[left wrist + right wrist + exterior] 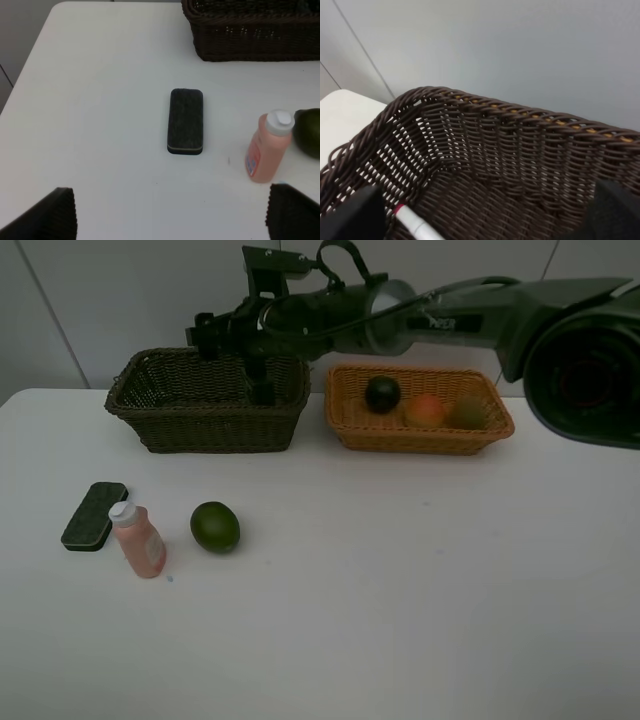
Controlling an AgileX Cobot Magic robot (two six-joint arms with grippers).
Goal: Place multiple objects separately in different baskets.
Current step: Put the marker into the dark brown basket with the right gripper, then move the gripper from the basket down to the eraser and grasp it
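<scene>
Find right gripper (485,212) released, jaws wide, over dark basket (520,145) holding marker (415,223); left gripper (170,212) released too, above counter (100,100) with eraser (186,121), pink bottle (267,147), green fruit (309,132)

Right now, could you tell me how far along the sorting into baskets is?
Done: the mangosteen, peach and kiwi lie in the orange basket, and a marker lies in the dark basket. In hand: nothing; the right gripper stands open over the dark basket, the left gripper open above the table. Left: the eraser, pink bottle and green fruit on the table.
</scene>
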